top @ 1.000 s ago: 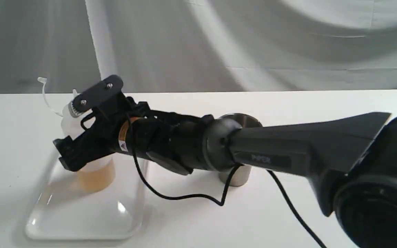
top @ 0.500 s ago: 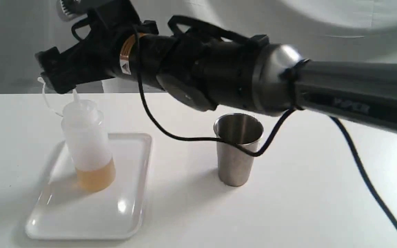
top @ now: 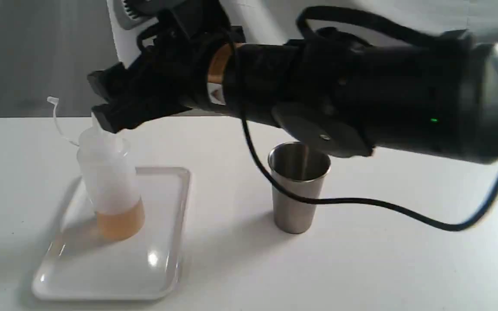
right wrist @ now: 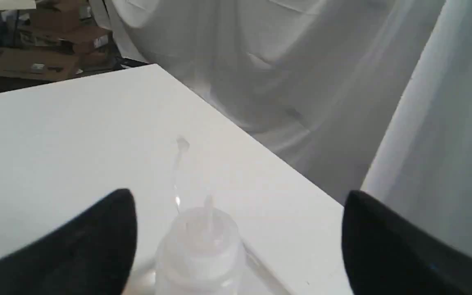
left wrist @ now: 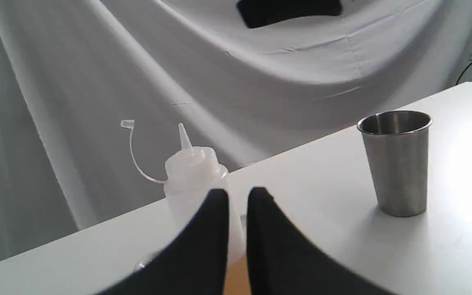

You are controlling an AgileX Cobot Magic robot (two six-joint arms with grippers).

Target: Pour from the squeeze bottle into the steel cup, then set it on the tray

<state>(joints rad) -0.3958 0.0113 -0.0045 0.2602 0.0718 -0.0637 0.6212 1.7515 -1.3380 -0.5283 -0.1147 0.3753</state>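
The right tool (top: 107, 103) has let go and risen clear of the bottle (top: 108, 181), its jaws closing and empty. The bottle stands upright on the tray (top: 167, 276), apart from the cup (top: 297, 207), so the task looks done.

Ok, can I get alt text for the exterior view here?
A squeeze bottle with amber liquid at its bottom stands upright on a white tray, with the black right gripper hovering just above its nozzle. A steel cup stands on the white table to the right of the tray, a black cable crossing in front of it.
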